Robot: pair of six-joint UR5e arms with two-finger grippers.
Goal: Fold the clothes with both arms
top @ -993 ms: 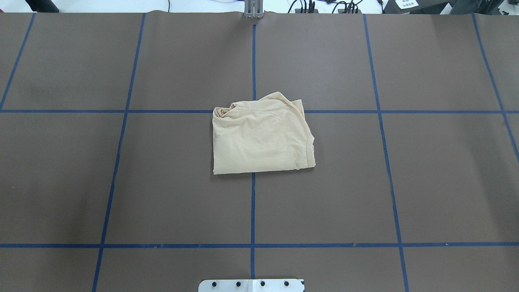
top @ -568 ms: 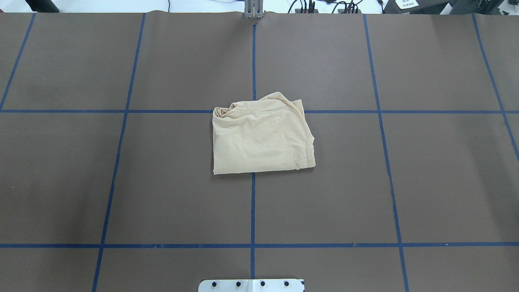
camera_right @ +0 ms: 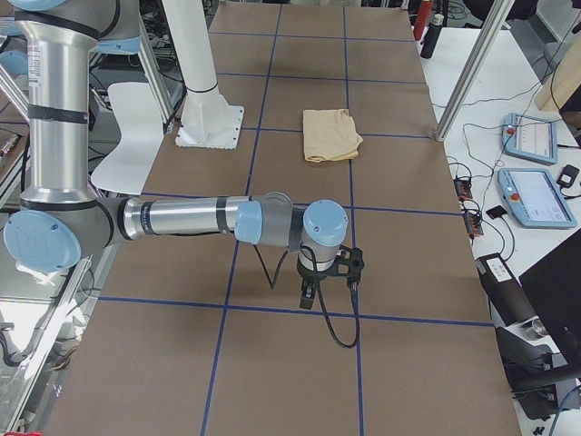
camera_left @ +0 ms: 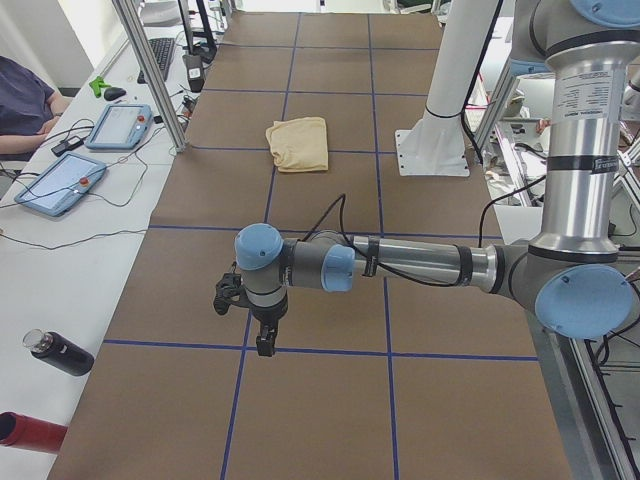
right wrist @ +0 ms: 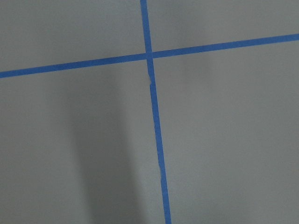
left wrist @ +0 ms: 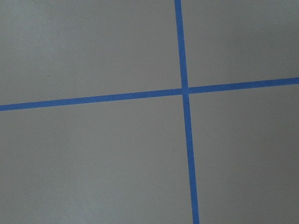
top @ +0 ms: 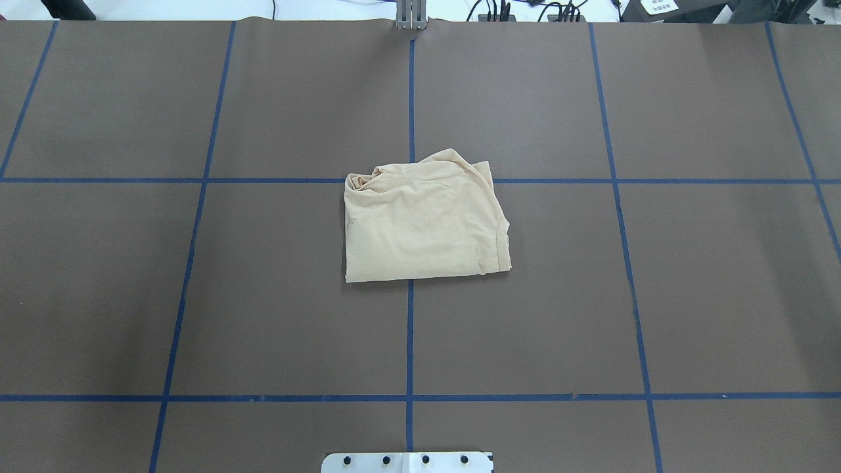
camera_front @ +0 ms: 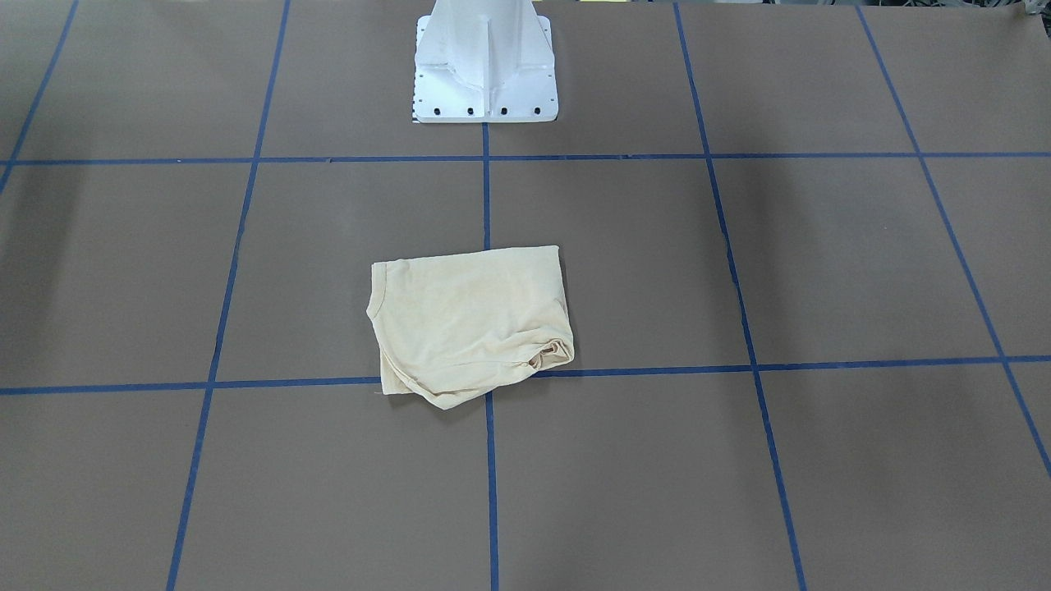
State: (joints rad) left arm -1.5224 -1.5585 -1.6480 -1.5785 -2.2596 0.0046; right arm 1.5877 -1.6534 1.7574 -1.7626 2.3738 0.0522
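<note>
The left tool [camera_left: 263,343] hangs point-down well above the desk [top: 197,295], near the end on the robot's left. From the side I cannot tell whether its fingers are apart or together. The right tool [camera_right: 309,294] hangs the same way near the opposite end, a black cable looping under it, and its state cannot be judged either. Each wrist camera looks down on one crossing of blue tape lines [left wrist: 185,90] on bare brown covering.

There are two arms. The left arm [camera_left: 420,265] and the right arm [camera_right: 182,218] each reach out low and level over the desk. A label [camera_left: 590,92] on the left arm's upright tube carries print too small to read.

One T-shirt [top: 424,226] lies folded into a rough rectangle near the desk's middle. It sits over the centre tape line in front of the white pedestal [camera_front: 484,66], well apart from both tools. Only plain cream fabric faces up. One far corner is bunched, and a stitched hem runs along one side.

Beyond the desk's far edge sit two tablet-like controllers [camera_left: 123,125], a dark bottle [camera_left: 60,352] and a red cylinder [camera_left: 25,430]. A person's sleeve [camera_left: 25,95] shows there too.
</note>
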